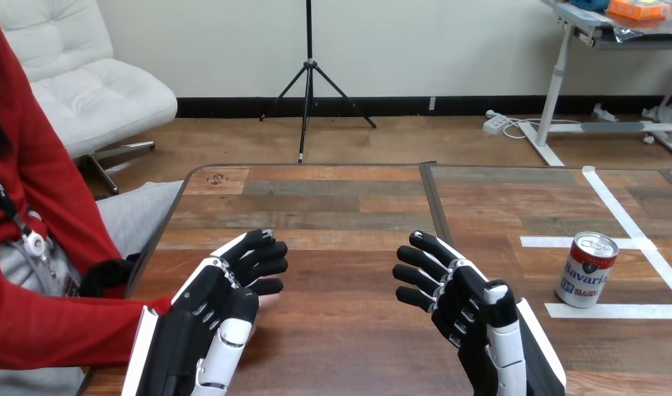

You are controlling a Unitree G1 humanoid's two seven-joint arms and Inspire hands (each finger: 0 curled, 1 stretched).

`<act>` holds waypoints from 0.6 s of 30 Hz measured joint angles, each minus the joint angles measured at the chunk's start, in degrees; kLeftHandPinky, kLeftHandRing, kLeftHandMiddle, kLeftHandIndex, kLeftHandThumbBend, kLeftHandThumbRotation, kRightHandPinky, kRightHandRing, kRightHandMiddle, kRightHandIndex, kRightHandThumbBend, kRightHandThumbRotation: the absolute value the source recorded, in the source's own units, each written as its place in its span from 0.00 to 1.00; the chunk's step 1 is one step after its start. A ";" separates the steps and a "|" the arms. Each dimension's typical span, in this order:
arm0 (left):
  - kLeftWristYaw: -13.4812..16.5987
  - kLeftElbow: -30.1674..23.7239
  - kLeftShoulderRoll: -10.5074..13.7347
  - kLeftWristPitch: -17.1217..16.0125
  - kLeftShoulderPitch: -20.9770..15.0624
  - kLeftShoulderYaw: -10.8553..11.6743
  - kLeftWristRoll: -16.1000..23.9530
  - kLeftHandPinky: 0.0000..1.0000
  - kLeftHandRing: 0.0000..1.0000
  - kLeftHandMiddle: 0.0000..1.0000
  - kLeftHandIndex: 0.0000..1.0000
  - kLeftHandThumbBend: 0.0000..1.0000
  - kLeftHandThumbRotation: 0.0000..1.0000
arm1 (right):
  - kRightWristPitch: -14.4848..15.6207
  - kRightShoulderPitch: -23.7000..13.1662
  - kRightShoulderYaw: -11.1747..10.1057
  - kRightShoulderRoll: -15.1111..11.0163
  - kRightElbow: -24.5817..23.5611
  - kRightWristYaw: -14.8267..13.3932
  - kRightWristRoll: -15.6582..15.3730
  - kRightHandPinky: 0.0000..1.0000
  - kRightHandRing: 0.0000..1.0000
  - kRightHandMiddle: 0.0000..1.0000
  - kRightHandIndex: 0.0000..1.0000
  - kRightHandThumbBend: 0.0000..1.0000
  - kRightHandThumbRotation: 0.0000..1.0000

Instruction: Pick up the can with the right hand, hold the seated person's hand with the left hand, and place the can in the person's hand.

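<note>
A red, white and blue can (586, 270) stands upright on the wooden table (349, 206), at the right, inside white tape marks. My right hand (468, 301) hovers well to the left of the can, open with relaxed fingers and nothing in it. My left hand (221, 297) is near the table's left edge, its fingers also relaxed. The person's hand (270, 302) lies beneath my left hand, mostly hidden, with just a sliver showing past my thumb. I cannot tell whether the two touch. The person's red sleeve (60, 326) reaches in from the left.
White tape lines (621, 214) mark a corner on the table's right part around the can. A dark seam (429, 206) runs across the tabletop between the two halves. The person sits close against the table's left edge.
</note>
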 measured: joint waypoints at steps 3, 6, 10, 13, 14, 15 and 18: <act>0.02 0.00 0.00 0.01 0.00 0.00 0.02 0.70 0.75 0.77 0.77 0.51 0.79 | 0.00 0.00 0.00 0.00 0.00 0.05 0.01 0.82 0.85 0.86 0.87 0.84 1.00; 0.02 0.00 0.00 0.05 0.00 0.00 0.01 0.70 0.75 0.76 0.77 0.52 0.79 | 0.00 0.00 0.00 0.00 0.00 0.10 0.02 0.82 0.85 0.86 0.87 0.84 1.00; 0.02 0.00 0.00 0.11 0.00 0.00 0.02 0.70 0.76 0.77 0.77 0.52 0.79 | 0.00 0.00 0.00 -0.01 0.00 0.13 0.02 0.82 0.85 0.87 0.87 0.85 1.00; 0.03 0.00 0.00 0.11 0.00 0.00 0.05 0.70 0.76 0.77 0.77 0.52 0.79 | 0.01 0.00 -0.01 -0.02 0.00 0.13 0.01 0.82 0.85 0.86 0.87 0.86 1.00; 0.03 0.00 0.00 0.11 0.00 0.00 0.06 0.70 0.76 0.77 0.77 0.52 0.79 | 0.04 0.00 -0.02 -0.03 0.00 0.13 0.01 0.82 0.85 0.86 0.87 0.86 1.00; 0.03 0.00 0.00 0.11 0.00 -0.01 0.06 0.70 0.76 0.77 0.77 0.52 0.79 | 0.08 0.00 -0.03 -0.03 0.00 0.13 0.01 0.82 0.85 0.86 0.87 0.86 1.00; 0.03 0.00 0.00 0.11 0.00 -0.01 0.06 0.70 0.75 0.77 0.77 0.51 0.80 | 0.33 -0.01 -0.10 -0.05 0.00 0.12 -0.01 0.82 0.86 0.87 0.87 0.86 1.00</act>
